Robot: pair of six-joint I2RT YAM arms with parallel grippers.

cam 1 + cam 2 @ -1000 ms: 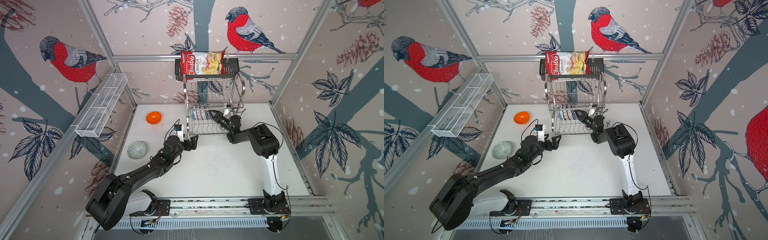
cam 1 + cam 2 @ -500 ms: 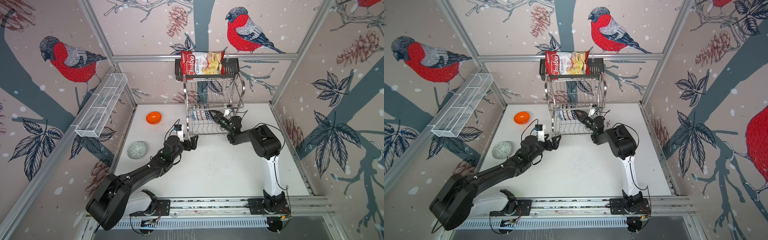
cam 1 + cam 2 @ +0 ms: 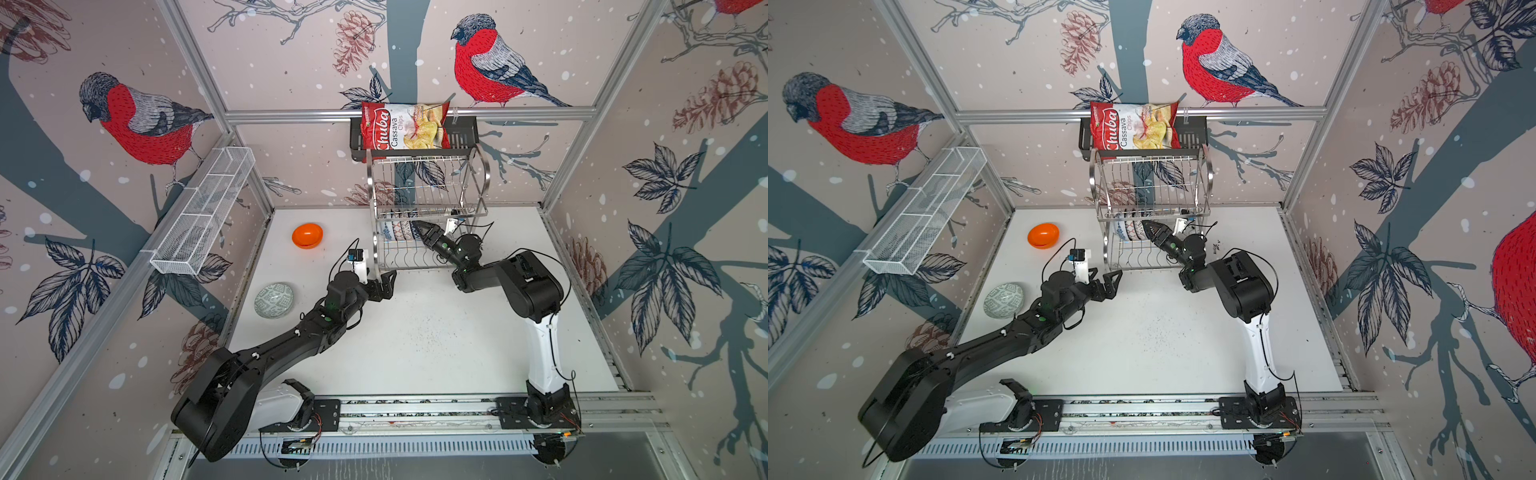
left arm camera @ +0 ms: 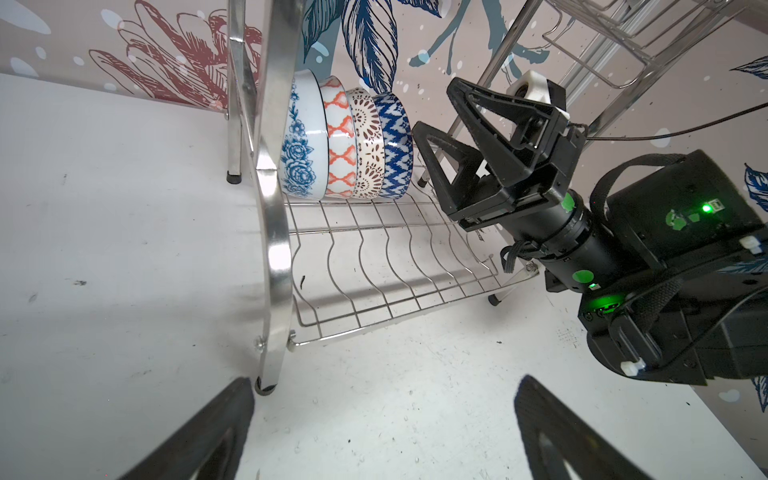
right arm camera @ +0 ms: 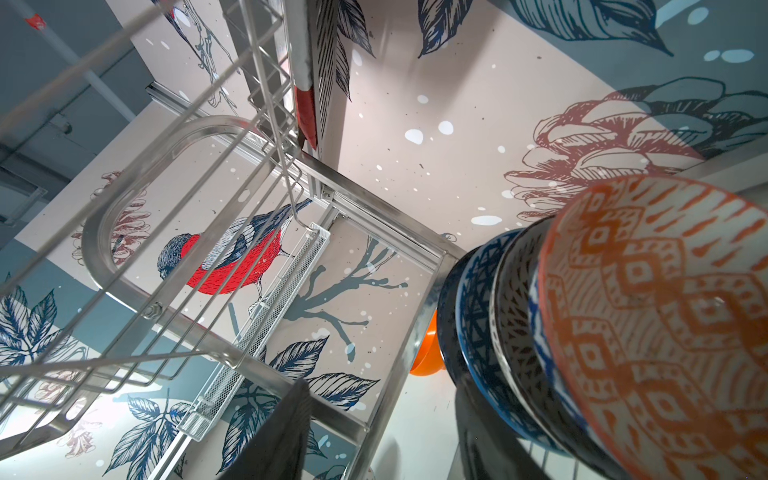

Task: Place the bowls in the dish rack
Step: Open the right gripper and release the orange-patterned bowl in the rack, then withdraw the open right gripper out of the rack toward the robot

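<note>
The steel-wire dish rack (image 3: 428,183) (image 3: 1150,174) stands at the back of the table. Several bowls stand on edge in its lower tier: blue-floral (image 4: 301,141), red-white (image 4: 340,145), black-dotted (image 4: 368,145) and blue (image 4: 397,145) (image 5: 469,316). My right gripper (image 3: 417,226) (image 4: 434,112) (image 5: 382,399) is inside that tier beside the blue bowl, open, with nothing between its fingers. The orange bowl (image 3: 307,235) (image 3: 1043,235) and the grey-green bowl (image 3: 273,300) (image 3: 1003,300) lie on the table to the left. My left gripper (image 3: 388,282) (image 4: 384,390) is open and empty by the rack's front left leg.
A chips bag (image 3: 405,129) sits on a black shelf above the rack. A long white mesh basket (image 3: 203,216) hangs on the left wall. The rack's tubular end frame (image 4: 274,232) stands close in front of the left gripper.
My right gripper's jaws have spread apart beside the blue bowl, which now stands in the rack on its own. The left arm has not moved.
</note>
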